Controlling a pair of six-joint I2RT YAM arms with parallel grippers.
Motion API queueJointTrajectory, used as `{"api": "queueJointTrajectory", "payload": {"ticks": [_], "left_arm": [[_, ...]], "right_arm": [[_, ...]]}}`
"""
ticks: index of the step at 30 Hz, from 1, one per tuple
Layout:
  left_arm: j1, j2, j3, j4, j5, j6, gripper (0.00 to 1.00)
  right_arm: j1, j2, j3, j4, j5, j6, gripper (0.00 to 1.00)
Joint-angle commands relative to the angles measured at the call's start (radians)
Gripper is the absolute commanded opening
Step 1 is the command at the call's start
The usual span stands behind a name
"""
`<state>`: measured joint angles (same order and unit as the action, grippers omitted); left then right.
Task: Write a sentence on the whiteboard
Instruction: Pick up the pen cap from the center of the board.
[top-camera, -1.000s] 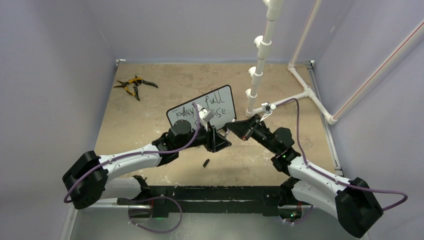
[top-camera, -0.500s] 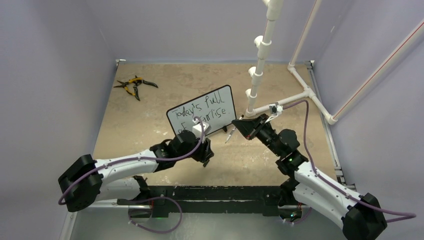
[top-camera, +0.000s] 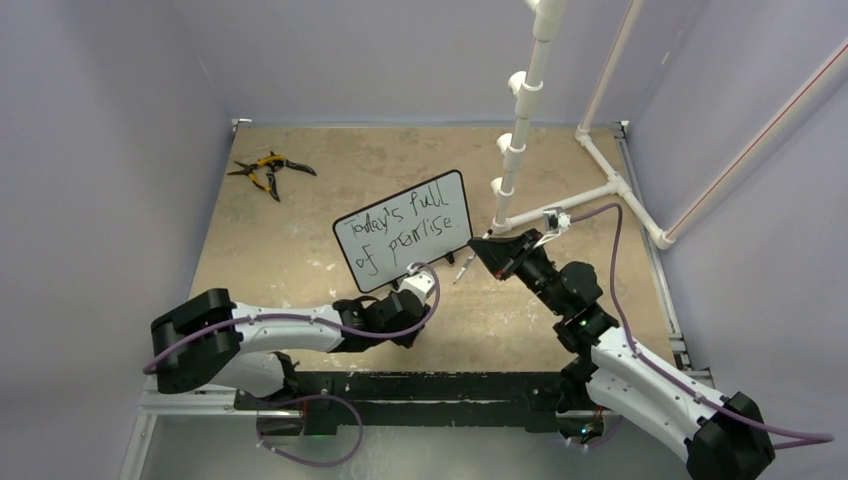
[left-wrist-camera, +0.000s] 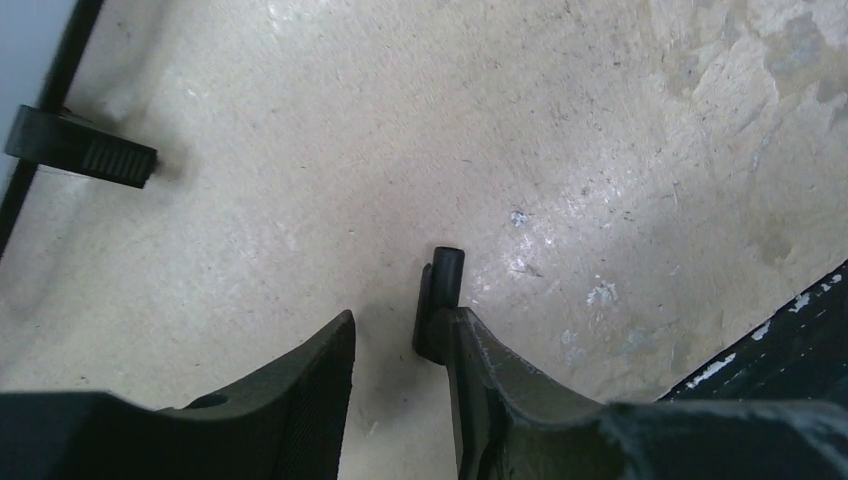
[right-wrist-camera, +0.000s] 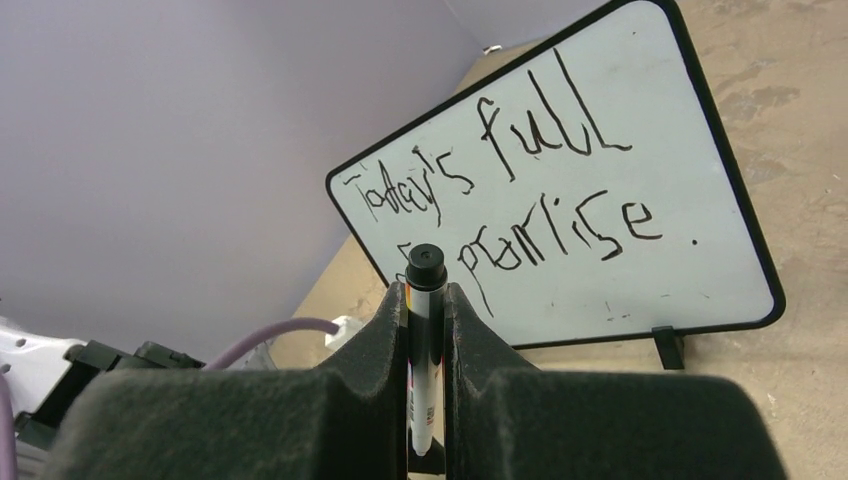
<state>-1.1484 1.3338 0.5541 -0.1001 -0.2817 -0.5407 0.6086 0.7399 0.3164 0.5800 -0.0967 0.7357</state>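
The small rectangular whiteboard (right-wrist-camera: 700, 260), white with a thin black frame and rounded corners, is standing tilted back on its little black feet near the middle of the mottled beige desk (top-camera: 280, 250), facing the arms. The black handwritten sentence (right-wrist-camera: 520, 190) is running across it in two lines, reading roughly "Today's full of promise" (the marker is partly hiding the second line's first word in the right wrist view). The right jaws are clamping shut on a white-barrelled marker (right-wrist-camera: 424, 275) with a black end, holding it near the board's lower right corner but apart from the writing surface. The left arm (top-camera: 290, 325) is reaching low in front of the board, and the left jaws are standing open just over the desk. A small black cap (left-wrist-camera: 447, 285) is lying there against the inner face of one finger, with a gap to the other. Yellow-and-black pliers (top-camera: 265, 170) are lying well apart at the far left, and a white plastic pipe frame (top-camera: 520, 120) is standing at the far right.
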Motion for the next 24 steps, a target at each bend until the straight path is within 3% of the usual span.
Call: {"api": "queueJointTrajectory", "payload": {"ticks": [1, 13, 20, 24], "left_arm": [[-0.038, 0.043, 0.036, -0.045, -0.086, -0.044, 0.37], [-0.067, 0.069, 0.040, -0.038, -0.095, -0.032, 0.29], [-0.085, 0.082, 0.025, -0.016, -0.087, -0.050, 0.02], [-0.088, 0.045, -0.015, 0.060, -0.093, -0.085, 0.00]], "right_arm": [[0.001, 0.001, -0.012, 0.020, 0.011, -0.018, 0.00], [0.001, -0.001, -0.016, 0.009, 0.018, -0.015, 0.00], [0.002, 0.002, -0.014, -0.040, 0.044, 0.021, 0.00], [0.003, 0.015, -0.032, -0.074, 0.051, 0.074, 0.00]]}}
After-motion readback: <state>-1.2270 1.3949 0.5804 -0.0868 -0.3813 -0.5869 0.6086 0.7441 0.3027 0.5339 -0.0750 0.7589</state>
